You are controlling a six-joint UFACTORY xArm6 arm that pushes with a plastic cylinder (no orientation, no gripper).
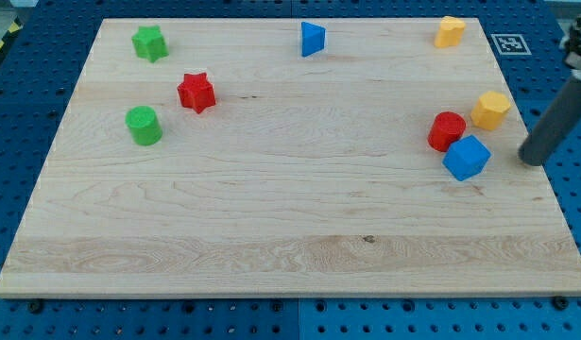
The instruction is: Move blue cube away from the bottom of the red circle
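The blue cube (467,157) lies at the view's right, touching the lower right side of the red circle (447,130). The dark rod comes in from the upper right; my tip (530,161) rests on the board to the right of the blue cube, a short gap apart from it. A yellow hexagonal block (491,110) sits just right of and above the red circle.
A yellow block (450,31) is at the top right, a blue triangular block (313,39) at the top middle. A green star (150,43), a red star (196,93) and a green cylinder (144,126) are at the left. The board's right edge (545,179) is close to my tip.
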